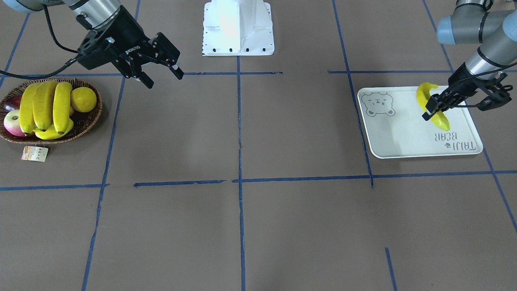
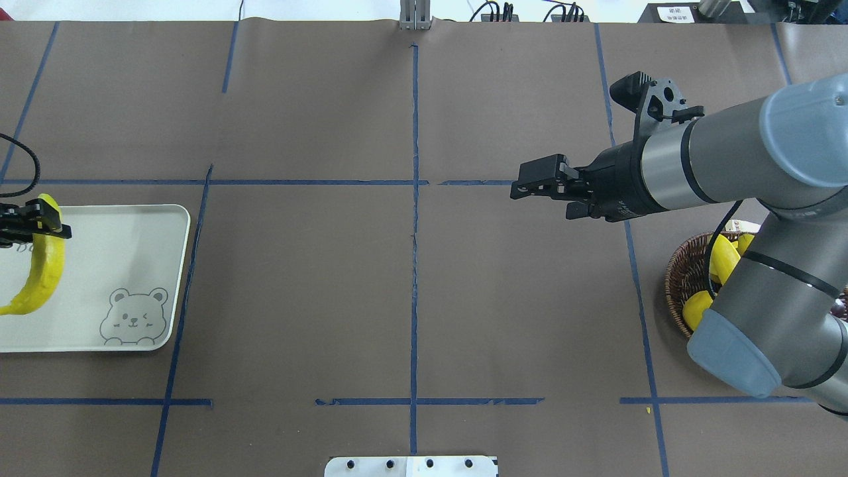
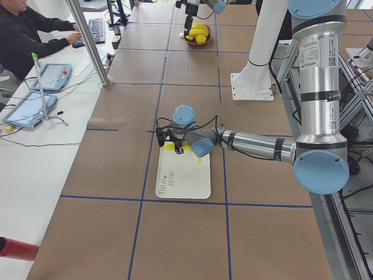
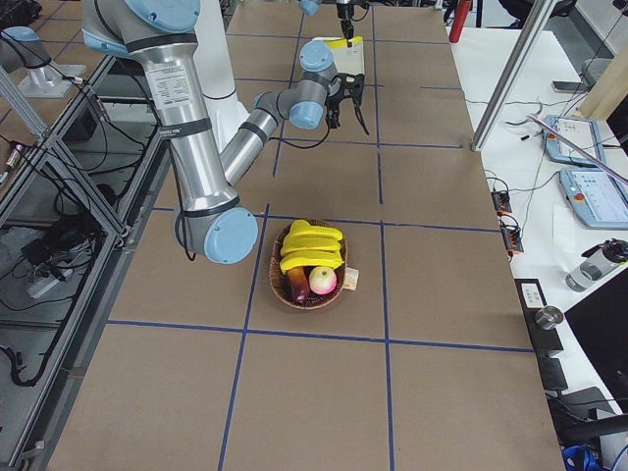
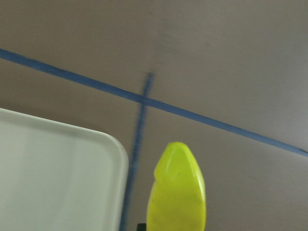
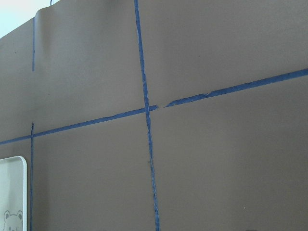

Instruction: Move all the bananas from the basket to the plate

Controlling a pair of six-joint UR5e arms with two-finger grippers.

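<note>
Front-facing view: my left gripper [image 1: 431, 107] is clamped across the middle of one long curved bright-yellow banana [image 1: 422, 93], held over the flat rectangular off-white tray with the grey bear drawing [image 1: 404, 137]. The banana hangs tilted, its lower end near the lettering. I cannot confirm that this end touches the tray. My right gripper [image 1: 161, 76] hovers just beside the oval dark-brown woven wicker basket [image 1: 95, 117], fingers spread apart, holding nothing. Three more yellow bananas [image 1: 42, 106] lie side by side in the basket, with a round yellow fruit [image 1: 83, 99] and a red-and-pale apple [image 1: 12, 123] at either side. A small paper tag [image 1: 35, 153] lies on the brown paper-covered table [image 1: 282, 226] beside the basket.

Overhead view: the held banana sits at the tray's outer edge. The right arm hides most of the basket.

Side views: tray and basket are well apart, at opposite ends of the table.

Left wrist view: the banana's tip shows just beside the tray's rounded corner.

Right wrist view: bare table, blue tape lines, and the tray's corner.
</note>
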